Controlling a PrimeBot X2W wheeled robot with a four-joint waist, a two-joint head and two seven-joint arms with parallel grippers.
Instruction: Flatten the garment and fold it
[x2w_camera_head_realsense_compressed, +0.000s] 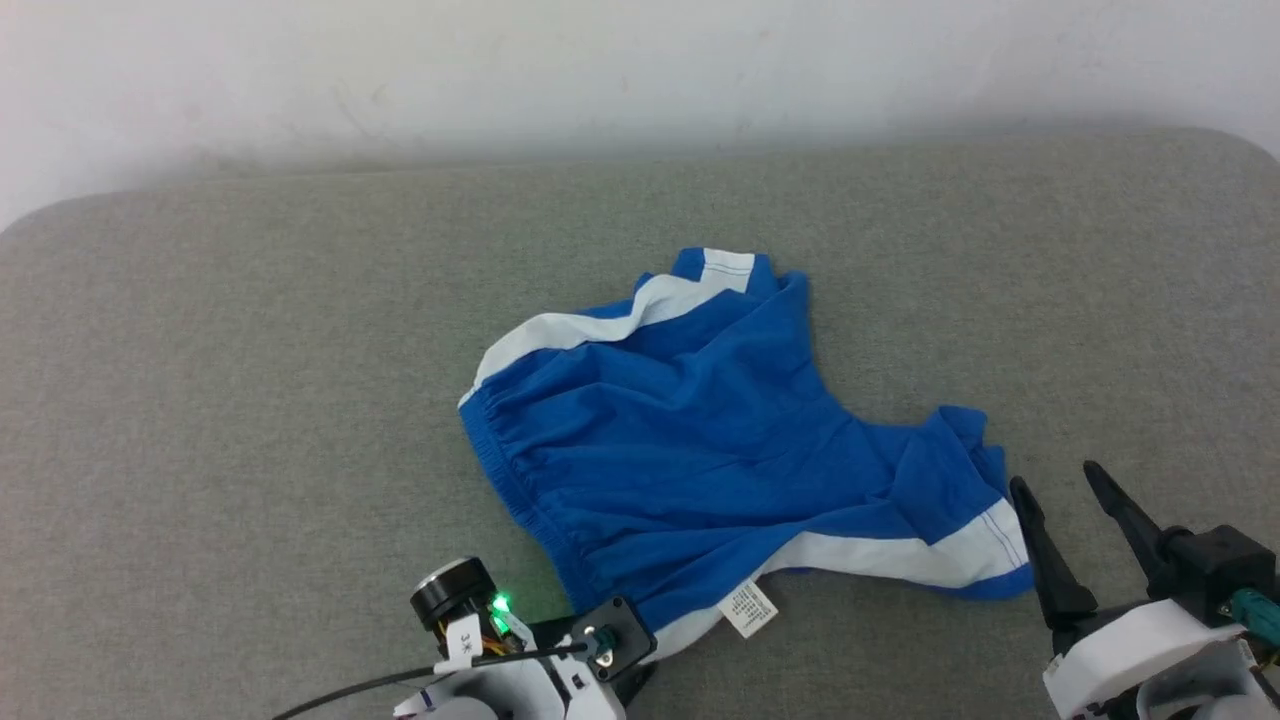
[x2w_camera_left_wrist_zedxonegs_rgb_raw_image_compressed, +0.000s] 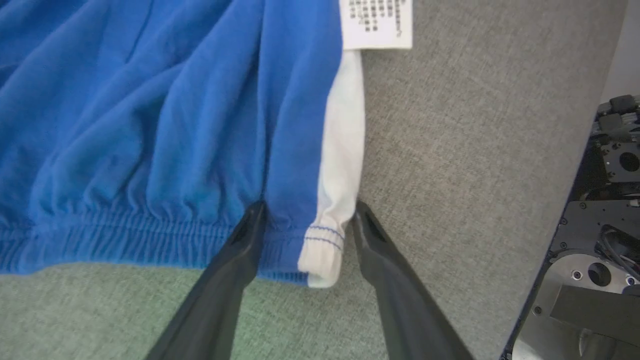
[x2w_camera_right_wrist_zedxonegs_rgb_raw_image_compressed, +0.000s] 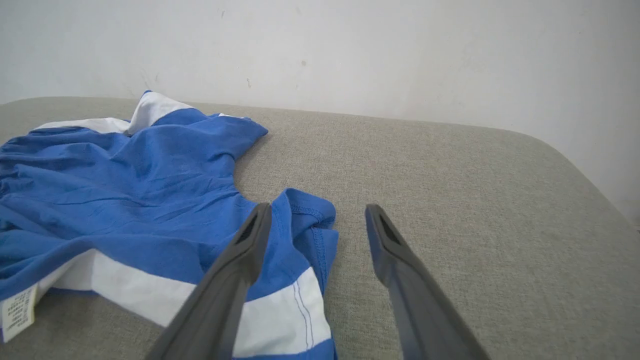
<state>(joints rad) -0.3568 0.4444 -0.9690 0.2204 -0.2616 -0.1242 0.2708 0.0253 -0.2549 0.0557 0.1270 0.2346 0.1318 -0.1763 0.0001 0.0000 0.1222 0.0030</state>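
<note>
Left wrist view: left pincer (x2w_camera_left_wrist_zedxonegs_rgb_raw_image_compressed: 307, 211) spread astride garment (x2w_camera_left_wrist_zedxonegs_rgb_raw_image_compressed: 150, 125) waistband (x2w_camera_left_wrist_zedxonegs_rgb_raw_image_compressed: 125, 240); right pincer (x2w_camera_right_wrist_zedxonegs_rgb_raw_image_compressed: 317, 209) agape.

- Garment (x2w_camera_head_realsense_compressed: 700, 440): soft knit cloth, royal blue with white stripes, matt, creased.
- Waistband (x2w_camera_left_wrist_zedxonegs_rgb_raw_image_compressed: 125, 240): gathered elastic cloth, ridged with rows of stitching.
- Tag (x2w_camera_head_realsense_compressed: 748, 608): thin white printed label, flat and smooth.
- Covered surface (x2w_camera_head_realsense_compressed: 250, 350): grey woven fabric, coarse weave, matt.
- Wall (x2w_camera_head_realsense_compressed: 600, 70): white, matt, faintly scuffed.
- Left gripper (x2w_camera_left_wrist_zedxonegs_rgb_raw_image_compressed: 307, 207) and right gripper (x2w_camera_right_wrist_zedxonegs_rgb_raw_image_compressed: 319, 207): fingers look like dark plastic, smooth, matt.
- Right wrist shell (x2w_camera_head_realsense_compressed: 1130, 640): white plastic, slight sheen.
- Base plates (x2w_camera_left_wrist_zedxonegs_rgb_raw_image_compressed: 560, 280): bare grey metal, dull.
</note>
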